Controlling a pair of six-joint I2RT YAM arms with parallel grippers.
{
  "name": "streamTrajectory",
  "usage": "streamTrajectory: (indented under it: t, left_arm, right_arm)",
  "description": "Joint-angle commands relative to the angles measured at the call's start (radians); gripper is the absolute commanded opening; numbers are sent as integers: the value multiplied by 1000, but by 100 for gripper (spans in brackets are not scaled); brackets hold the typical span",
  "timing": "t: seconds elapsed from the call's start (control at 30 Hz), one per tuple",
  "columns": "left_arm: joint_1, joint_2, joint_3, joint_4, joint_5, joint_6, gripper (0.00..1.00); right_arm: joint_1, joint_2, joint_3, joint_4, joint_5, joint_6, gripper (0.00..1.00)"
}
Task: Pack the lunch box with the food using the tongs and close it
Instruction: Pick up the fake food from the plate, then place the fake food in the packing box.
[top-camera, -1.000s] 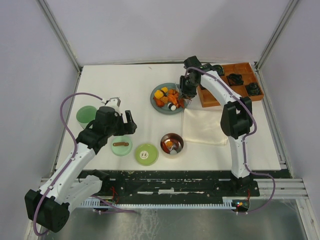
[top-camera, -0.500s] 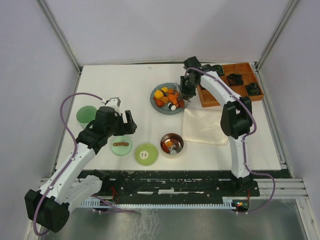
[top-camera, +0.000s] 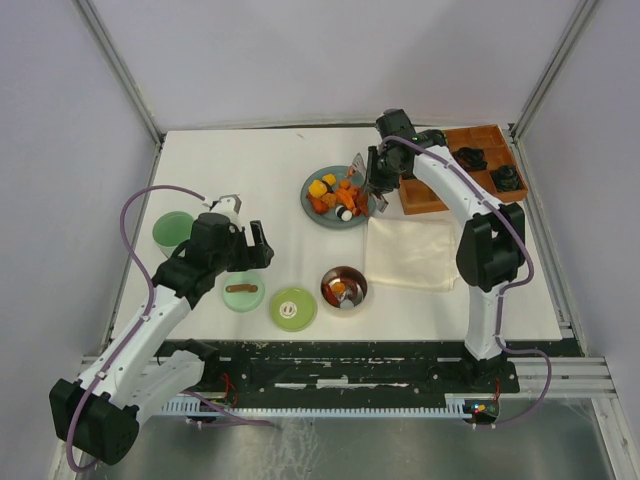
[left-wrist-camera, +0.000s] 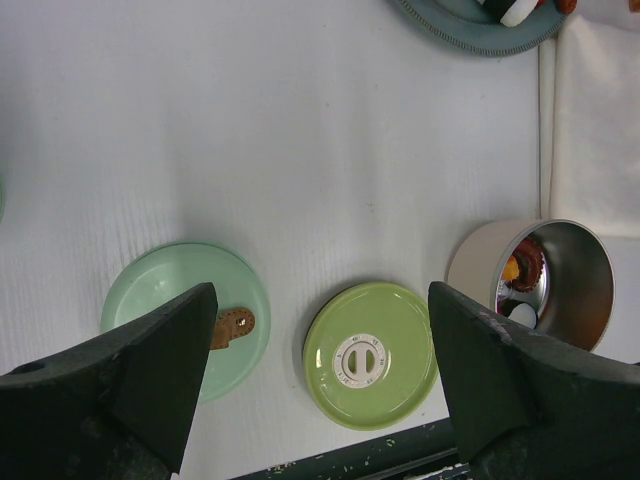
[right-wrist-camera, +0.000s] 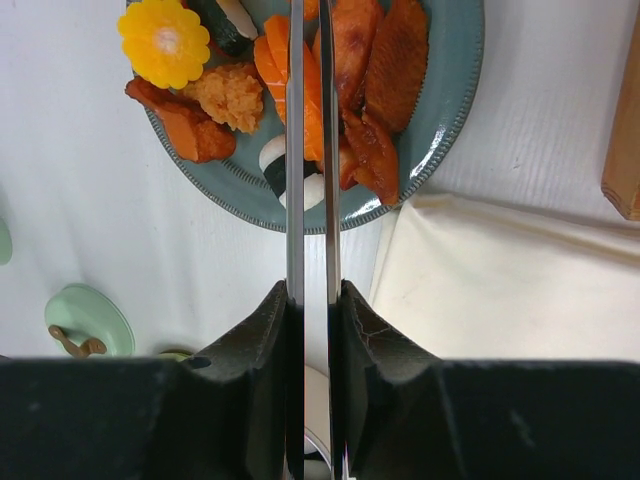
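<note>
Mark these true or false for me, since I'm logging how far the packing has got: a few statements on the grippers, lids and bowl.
1. The right gripper is shut on the tongs. True.
2. The lime-green lid sits on the steel bowl. False: it lies on the table beside the bowl.
3. The left gripper grips the mint lid. False: it hangs open, holding nothing, and the mint lid lies untouched.
4. The steel bowl has food in it. True.
</note>
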Motion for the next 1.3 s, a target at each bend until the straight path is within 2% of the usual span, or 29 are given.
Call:
streamTrajectory:
  t: [0.0, 0.43, 0.67, 1.0, 1.27]
  left_arm:
    - [4, -7, 7, 44, -3, -13, 92]
    - [4, -11, 7, 44, -3, -13, 92]
    - [4, -10, 7, 44, -3, -14, 92]
    - [4, -12, 7, 43, 2, -15, 92]
    - [4, -6, 6, 45, 8, -15, 92]
  right_arm:
    - [-5, -77, -11, 51, 28, 2, 21]
    - [-7, -180, -36, 35, 18, -7, 21]
    - [-6, -279, -67, -5, -100, -36, 22]
    - [12, -498, -293, -116, -251, -110, 23]
    - [86, -680, -537, -135, -278, -101, 25]
